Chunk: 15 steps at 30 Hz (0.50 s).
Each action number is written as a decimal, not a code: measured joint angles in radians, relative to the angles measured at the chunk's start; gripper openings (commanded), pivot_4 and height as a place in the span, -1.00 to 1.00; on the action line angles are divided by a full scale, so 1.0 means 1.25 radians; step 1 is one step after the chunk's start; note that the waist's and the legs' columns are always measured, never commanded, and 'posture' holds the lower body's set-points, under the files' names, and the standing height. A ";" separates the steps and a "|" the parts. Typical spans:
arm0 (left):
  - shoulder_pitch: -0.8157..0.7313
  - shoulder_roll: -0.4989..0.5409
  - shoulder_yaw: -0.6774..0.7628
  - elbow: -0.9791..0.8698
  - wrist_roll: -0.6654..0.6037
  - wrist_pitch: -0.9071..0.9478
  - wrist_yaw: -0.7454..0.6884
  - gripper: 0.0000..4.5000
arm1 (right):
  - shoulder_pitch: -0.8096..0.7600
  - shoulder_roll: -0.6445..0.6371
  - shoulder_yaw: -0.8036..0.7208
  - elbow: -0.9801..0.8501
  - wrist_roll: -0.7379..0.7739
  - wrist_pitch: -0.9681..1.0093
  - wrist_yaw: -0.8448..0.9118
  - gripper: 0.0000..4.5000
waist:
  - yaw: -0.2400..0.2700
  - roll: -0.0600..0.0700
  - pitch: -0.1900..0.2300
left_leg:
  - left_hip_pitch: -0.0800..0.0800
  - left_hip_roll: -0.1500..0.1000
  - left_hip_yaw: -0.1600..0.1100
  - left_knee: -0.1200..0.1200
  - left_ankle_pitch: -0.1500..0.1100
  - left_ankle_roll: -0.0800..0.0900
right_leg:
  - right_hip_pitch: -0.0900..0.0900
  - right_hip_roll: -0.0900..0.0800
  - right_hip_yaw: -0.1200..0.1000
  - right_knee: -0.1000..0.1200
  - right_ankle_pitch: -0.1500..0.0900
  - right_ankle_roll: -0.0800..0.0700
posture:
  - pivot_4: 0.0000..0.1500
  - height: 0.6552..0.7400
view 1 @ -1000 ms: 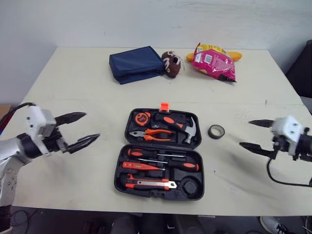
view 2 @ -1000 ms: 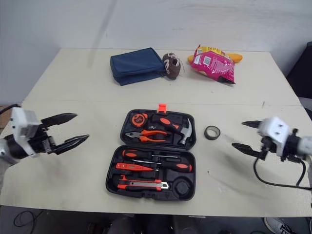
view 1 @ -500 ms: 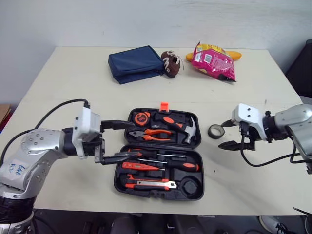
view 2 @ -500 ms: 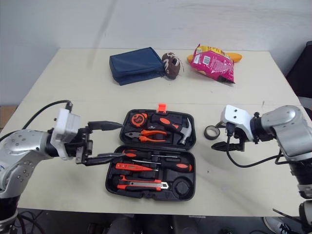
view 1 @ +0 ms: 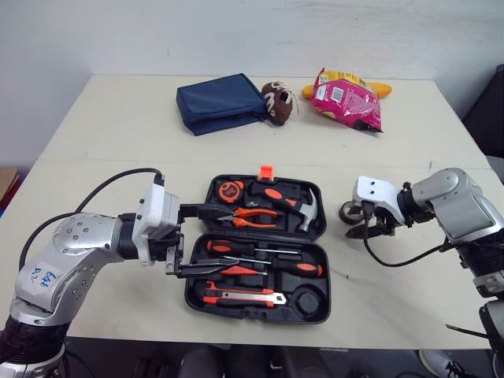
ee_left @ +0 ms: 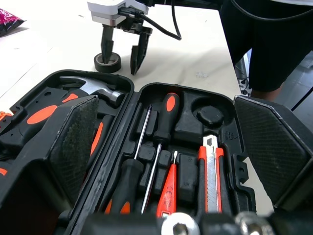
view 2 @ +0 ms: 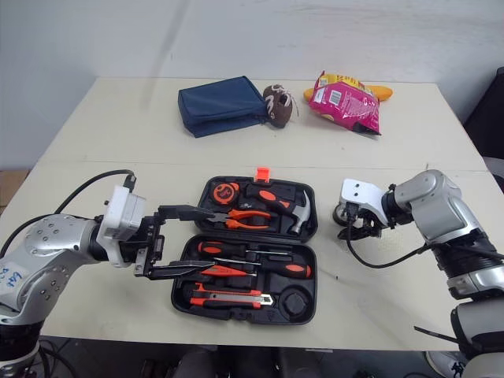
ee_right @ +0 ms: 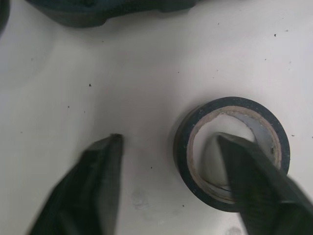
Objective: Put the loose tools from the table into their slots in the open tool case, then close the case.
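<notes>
Two pincers spread open, my right pincer (ee_right: pixel 168 140) straddling the wall of the black tape roll (ee_right: pixel 234 104) right of centre, my left pincer (view 1: pixel 230 241) over the open black plastic tool case (view 1: pixel 326 272) mid-frame

- Looks like a plain lab or test room: a bare pale wall (view 1: pixel 236 31) behind a single cream table (view 1: pixel 110 134).
- Unrelated props share it: a brown shoe, navy pouch (view 1: pixel 219 103), pink snack bag (view 1: pixel 345 98).
</notes>
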 measured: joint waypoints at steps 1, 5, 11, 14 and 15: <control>0.000 0.000 0.000 0.000 0.000 0.000 0.001 1.00 | -0.001 0.000 0.000 0.003 -0.002 -0.003 0.000 -0.52 | 0.000 0.000 0.000 | 0.000 0.000 0.000 0.000 0.000 0.000 | 0.000 0.000 0.000 0.000 0.000 0.000 | 1.00 1.00; 0.001 -0.001 0.000 0.000 0.002 -0.001 0.002 1.00 | -0.005 0.001 -0.001 0.007 -0.010 -0.001 0.003 -0.98 | 0.000 0.000 0.000 | 0.000 0.000 0.000 0.001 0.000 0.000 | 0.000 0.000 0.000 0.001 0.000 0.000 | 1.00 1.00; 0.015 -0.005 -0.001 -0.001 0.029 -0.047 -0.018 1.00 | -0.004 -0.012 -0.057 0.002 0.039 -0.060 0.054 -0.98 | 0.000 0.001 0.000 | 0.000 0.000 0.000 0.001 0.000 0.000 | 0.000 0.000 0.000 0.001 0.000 0.000 | 1.00 1.00; 0.041 -0.004 -0.001 -0.004 0.041 -0.086 -0.051 1.00 | 0.012 -0.052 -0.126 -0.075 0.130 -0.050 0.121 -0.98 | 0.001 0.001 0.001 | 0.000 0.000 0.000 0.000 0.000 0.000 | 0.000 0.000 0.000 0.000 0.000 0.000 | 1.00 1.00; 0.050 0.000 -0.001 -0.007 0.041 -0.092 -0.063 1.00 | 0.029 -0.069 -0.147 -0.133 0.177 -0.038 0.147 -0.98 | 0.002 0.001 0.001 | 0.000 0.001 -0.001 0.000 0.000 0.000 | 0.000 0.001 0.000 0.000 0.000 0.000 | 1.00 1.00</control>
